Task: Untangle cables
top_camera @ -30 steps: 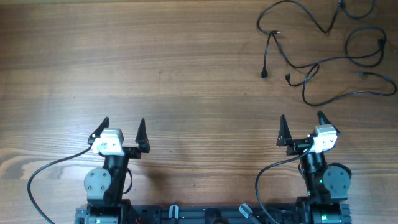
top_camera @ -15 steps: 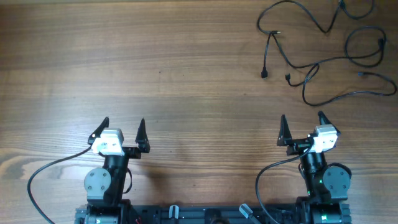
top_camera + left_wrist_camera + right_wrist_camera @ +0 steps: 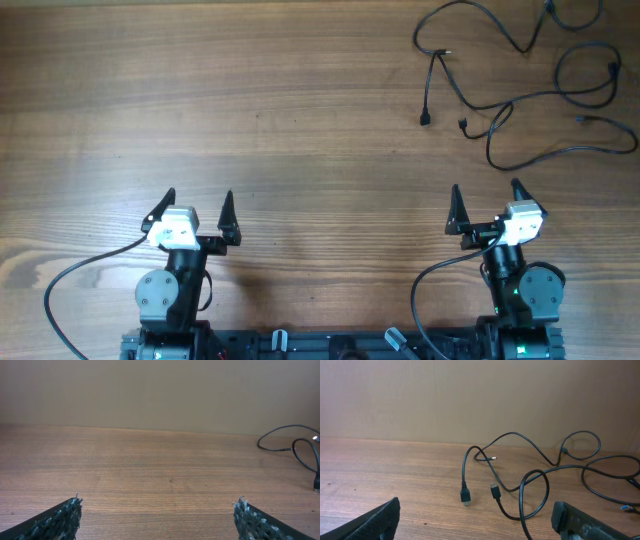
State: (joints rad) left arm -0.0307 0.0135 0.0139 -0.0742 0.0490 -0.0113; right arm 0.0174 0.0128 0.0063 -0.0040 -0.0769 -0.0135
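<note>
Lab-style robot test bench: wooden table (image 3: 300, 100) against plain beige wall (image 3: 160, 390).

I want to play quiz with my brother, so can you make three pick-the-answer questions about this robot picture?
1. Where on the brown wooden table do the thin black bendy cables lie?
A. At the far right, ahead of the right claw
B. Between the two claws
C. Under the left claw

2. What colour are the cables?
A. White
B. Black
C. Red

3. What are the two claws doing?
A. Both shut on a cable
B. One open, one shut
C. Both open, holding nothing

Answers:
1 A: the overhead view shows the cables in the far right corner, well beyond the right claw.
2 B: every strand looks black against the wood.
3 C: both claws have their fingers spread wide, with only bare table between them.
</note>
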